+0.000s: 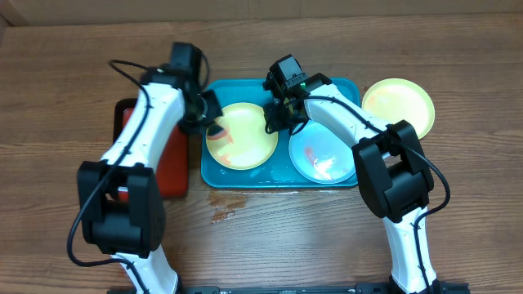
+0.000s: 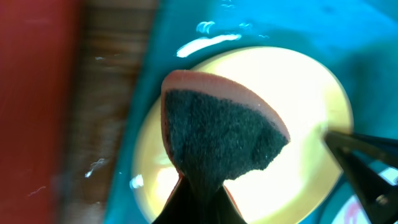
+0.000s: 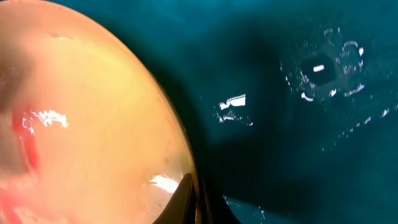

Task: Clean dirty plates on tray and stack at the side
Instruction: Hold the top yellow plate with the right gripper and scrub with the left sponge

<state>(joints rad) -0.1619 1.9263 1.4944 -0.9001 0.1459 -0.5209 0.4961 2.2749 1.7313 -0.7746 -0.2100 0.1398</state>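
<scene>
fig.: overhead and both wrist views. the tray (image 1: 279,176), a teal plastic rectangle with rounded corners and a raised rim, lies mid-worktop (image 1: 65,73). its glossy floor is beaded with water.

inside it i see two round, shallow plates side by side. the yellow-green plate (image 1: 245,143) takes the left half and carries a red-orange smear. the mint plate (image 1: 315,159) takes the right half and carries red streaks. the outer plate (image 1: 400,102), also yellow-green, rests on bare wood just beside the tray's far right corner.

my left fingers (image 2: 199,208) are pinching a sponge (image 2: 217,134). it is wedge-shaped, with a coarse dark scouring face toward the camera and a smooth salmon backing, and it is held over the left part of the yellow-green plate. my right fingers (image 3: 195,200) are pressed together on that plate's thin right rim, next to the mint plate.

the red tray (image 1: 172,167), dark-edged, sits just beside the teal tray's left rim, mostly under my left arm.

open room: bare wood grain lies in front of both trays, broken by a small wet patch (image 1: 225,208). wider bare wood lies at the far left and far right.
</scene>
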